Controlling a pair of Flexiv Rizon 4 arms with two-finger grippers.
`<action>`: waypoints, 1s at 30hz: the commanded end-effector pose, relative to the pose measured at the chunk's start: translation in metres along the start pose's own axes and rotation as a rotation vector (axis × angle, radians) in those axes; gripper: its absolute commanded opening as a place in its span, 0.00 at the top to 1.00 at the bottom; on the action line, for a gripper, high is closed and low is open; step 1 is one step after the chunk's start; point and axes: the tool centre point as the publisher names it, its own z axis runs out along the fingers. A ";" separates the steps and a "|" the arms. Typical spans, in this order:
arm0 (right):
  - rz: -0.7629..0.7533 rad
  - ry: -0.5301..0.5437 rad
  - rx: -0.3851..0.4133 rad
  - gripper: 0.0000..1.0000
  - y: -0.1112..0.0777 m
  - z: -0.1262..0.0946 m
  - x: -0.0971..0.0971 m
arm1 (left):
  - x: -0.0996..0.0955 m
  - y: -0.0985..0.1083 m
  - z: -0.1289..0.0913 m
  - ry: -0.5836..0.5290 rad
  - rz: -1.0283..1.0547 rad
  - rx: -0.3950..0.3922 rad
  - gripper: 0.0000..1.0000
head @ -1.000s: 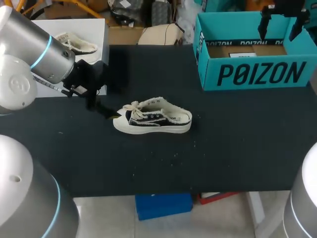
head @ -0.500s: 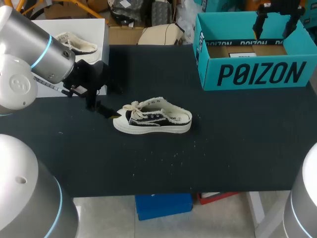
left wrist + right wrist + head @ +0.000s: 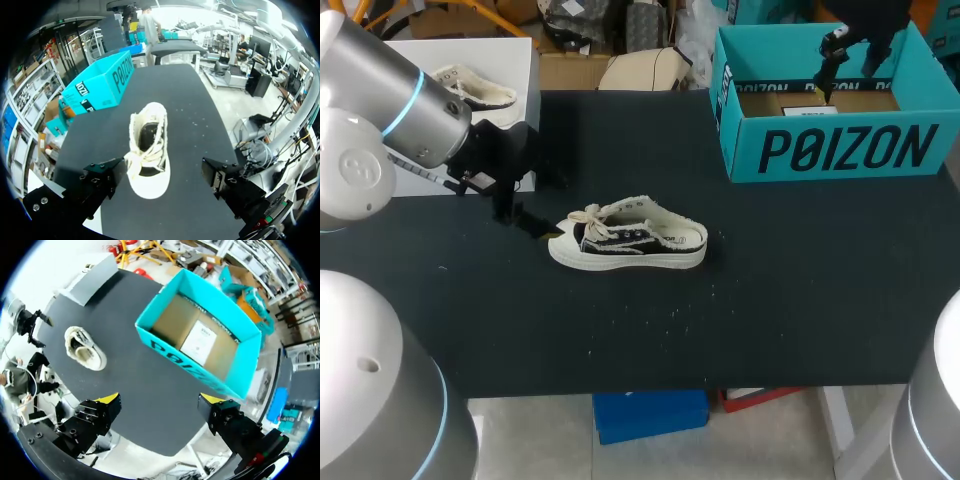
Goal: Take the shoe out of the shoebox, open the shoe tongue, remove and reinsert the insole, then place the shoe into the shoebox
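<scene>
Now, shoe (image 3: 628,243) out of shoebox (image 3: 830,150), mid table (image 3: 770,300), toe toward my L jaws: wide open, empty. R jaws open, empty, over shoebox. Shoe prob light, canvas soft, sole stiff; grip across sole sides.

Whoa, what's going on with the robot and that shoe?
The shoe is out of its teal shoebox and stands on the black table. The left hand sits open at the shoe's toe, not gripping it. The right hand hovers open and empty over the shoebox.
</scene>
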 end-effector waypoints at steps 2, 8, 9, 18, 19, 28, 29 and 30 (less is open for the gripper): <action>-0.779 0.165 -0.273 0.00 0.002 -0.022 0.051 | 0.000 0.000 0.002 -0.004 0.001 0.000 0.00; -0.779 0.165 -0.273 0.00 0.002 -0.022 0.051 | 0.000 0.000 0.002 -0.004 0.001 0.000 0.00; -0.779 0.165 -0.273 0.00 0.002 -0.022 0.051 | 0.000 0.000 0.002 -0.004 0.001 0.000 0.00; -0.832 0.166 -0.331 0.00 -0.006 -0.002 0.072 | 0.000 0.000 0.002 -0.004 0.001 0.000 0.00; -0.835 0.171 -0.359 0.00 -0.008 0.003 0.077 | 0.000 0.000 0.002 -0.004 0.001 0.000 0.00; -0.870 0.150 -0.529 0.00 -0.006 0.044 0.132 | 0.000 0.000 0.002 -0.004 0.001 0.000 0.00; -0.875 0.157 -0.542 0.00 -0.005 0.049 0.138 | 0.000 0.000 0.002 -0.004 0.001 0.000 0.00; -0.885 0.165 -0.560 0.00 -0.004 0.056 0.146 | 0.000 0.000 0.002 -0.004 0.001 0.000 0.00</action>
